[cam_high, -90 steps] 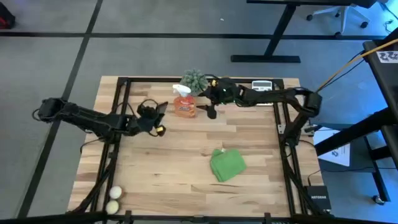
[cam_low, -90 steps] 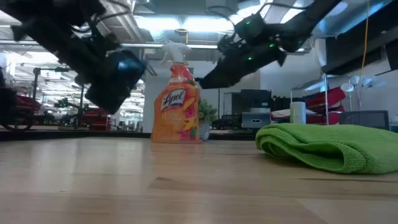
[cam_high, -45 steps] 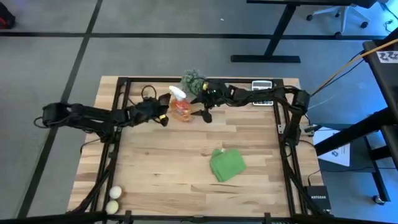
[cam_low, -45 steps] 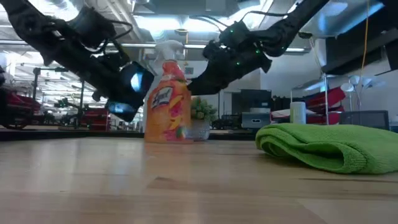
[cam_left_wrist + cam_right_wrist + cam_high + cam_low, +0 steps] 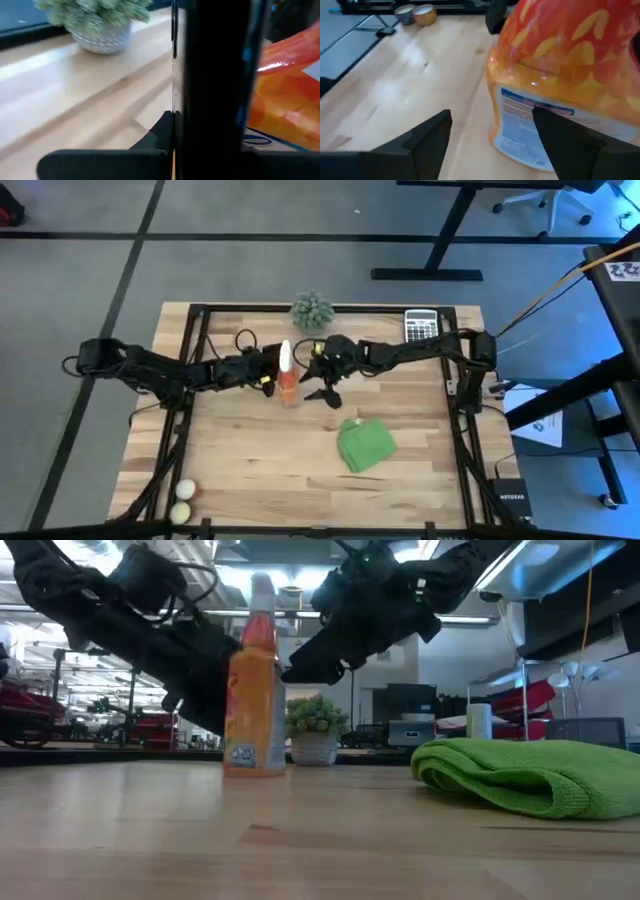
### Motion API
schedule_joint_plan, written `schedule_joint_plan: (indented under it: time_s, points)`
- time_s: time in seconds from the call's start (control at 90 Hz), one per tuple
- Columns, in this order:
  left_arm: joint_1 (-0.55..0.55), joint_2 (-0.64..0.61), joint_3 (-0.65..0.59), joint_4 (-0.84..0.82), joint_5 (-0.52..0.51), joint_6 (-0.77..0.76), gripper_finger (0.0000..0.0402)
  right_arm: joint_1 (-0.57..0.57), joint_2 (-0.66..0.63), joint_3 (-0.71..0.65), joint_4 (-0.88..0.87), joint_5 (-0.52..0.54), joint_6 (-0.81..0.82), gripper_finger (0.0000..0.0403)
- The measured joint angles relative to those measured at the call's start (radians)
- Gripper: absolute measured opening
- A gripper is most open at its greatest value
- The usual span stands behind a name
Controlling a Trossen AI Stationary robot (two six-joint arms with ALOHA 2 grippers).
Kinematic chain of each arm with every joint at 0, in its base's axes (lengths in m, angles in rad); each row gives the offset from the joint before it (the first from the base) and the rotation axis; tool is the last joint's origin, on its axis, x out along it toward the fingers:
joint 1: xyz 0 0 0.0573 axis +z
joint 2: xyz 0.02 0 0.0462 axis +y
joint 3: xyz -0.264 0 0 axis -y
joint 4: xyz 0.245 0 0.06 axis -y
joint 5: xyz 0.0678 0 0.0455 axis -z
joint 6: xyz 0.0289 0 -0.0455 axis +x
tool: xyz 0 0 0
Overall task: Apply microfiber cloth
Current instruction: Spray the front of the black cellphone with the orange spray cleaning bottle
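Observation:
The bright green microfiber cloth [image 5: 365, 445] lies bunched flat on the table, right of centre toward the near edge, also in the low view [image 5: 530, 776]; no gripper is near it. An orange spray bottle [image 5: 287, 375] stands upright on its base mid-table [image 5: 252, 690]. My left gripper [image 5: 264, 373] is close against the bottle's left side. My right gripper [image 5: 319, 381] stands open at its right side, with the bottle [image 5: 560, 75] partly ahead of its spread fingers. My right gripper comes at the bottle slanting down from the table's right. One finger [image 5: 570, 145] stands in front of the bottle's lower body [image 5: 520, 130]; I cannot tell whether it touches. The bottle stands upright on the table.
A grey-green plant ball in a pot [image 5: 312, 310] stands at the far edge behind the bottle. A calculator [image 5: 421, 325] lies at the far right. Two pale balls [image 5: 183, 500] sit at the near left corner. Bare wood lies around the cloth.
The spray bottle has slid toward the near edge and a little left, away from the plant, and turned about, so its narrow side now faces the low view. My right gripper has followed it toward the near left. My left gripper has moved right, up against the bottle.

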Motion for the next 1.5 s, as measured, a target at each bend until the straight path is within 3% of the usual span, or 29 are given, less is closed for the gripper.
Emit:
schedule_joint_plan:
  time_s: [0.267, 0.478, 0.656, 0.844, 0.967, 1.5]
  points:
    - [-0.208, -0.001, 0.053, -0.037, -0.148, -0.017, 0.0017, 0.024, -0.152, -0.001, -0.327, 0.135, -0.003, 0.0276]
    - [-0.280, -0.001, 0.100, -0.068, -0.269, -0.004, 0.0017, 0.027, -0.210, -0.001, -0.420, 0.155, -0.007, 0.0276]
    - [-0.292, 0.008, 0.099, -0.147, -0.328, -0.050, 0.0017, 0.045, -0.174, -0.059, -0.285, 0.224, -0.005, 0.0276]
    - [-0.259, 0.064, 0.099, -0.083, -0.332, -0.047, 0.0017, 0.126, -0.136, -0.084, -0.138, 0.216, 0.032, 0.0276]
    - [-0.242, 0.093, 0.098, -0.039, -0.320, -0.033, 0.0017, 0.175, -0.127, -0.085, -0.085, 0.273, 0.030, 0.0276]
    - [-0.282, 0.084, 0.098, -0.040, -0.334, 0.031, 0.0017, 0.195, -0.159, -0.074, -0.143, 0.311, -0.022, 0.0276]
